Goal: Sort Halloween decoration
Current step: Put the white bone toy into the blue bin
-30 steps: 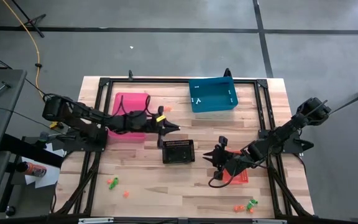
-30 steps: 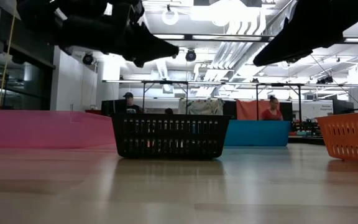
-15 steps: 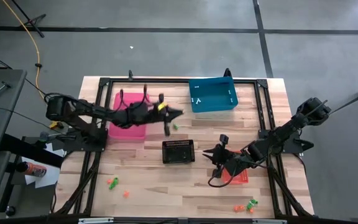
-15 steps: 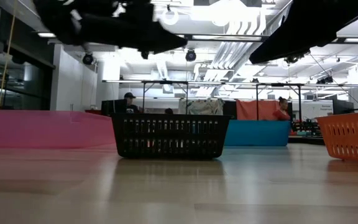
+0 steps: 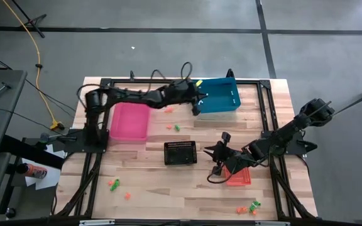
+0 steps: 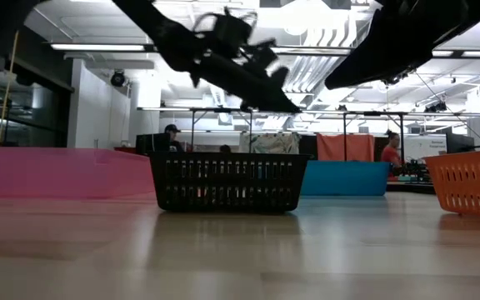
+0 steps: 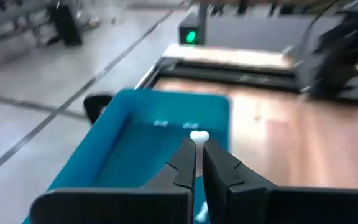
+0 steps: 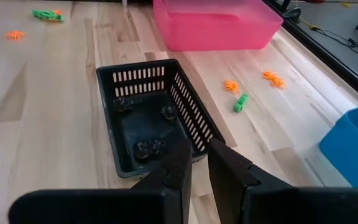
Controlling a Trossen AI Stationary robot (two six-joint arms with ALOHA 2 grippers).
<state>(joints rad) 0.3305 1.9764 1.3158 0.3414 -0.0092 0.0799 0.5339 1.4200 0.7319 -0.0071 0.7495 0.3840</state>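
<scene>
White bone trinket (image 7: 198,137) pinched at left gripper (image 7: 199,144) fingertips, directly above blue bin (image 7: 123,149); drop lies straight below.

High view: left gripper (image 5: 195,104) at blue bin (image 5: 215,95) near edge; right gripper (image 5: 217,152) beside black basket (image 5: 180,152). Two white pieces already in bin.

Right wrist view: right gripper (image 8: 193,157) closed, empty; green trinket (image 8: 240,102), two orange nearby.

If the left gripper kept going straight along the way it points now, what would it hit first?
Probably the blue bin. The left gripper, fingers shut on a small white trinket, points down into the bin's open inside from above its near edge, so its far wall looks like the first contact. Depth is hard to judge.
</scene>
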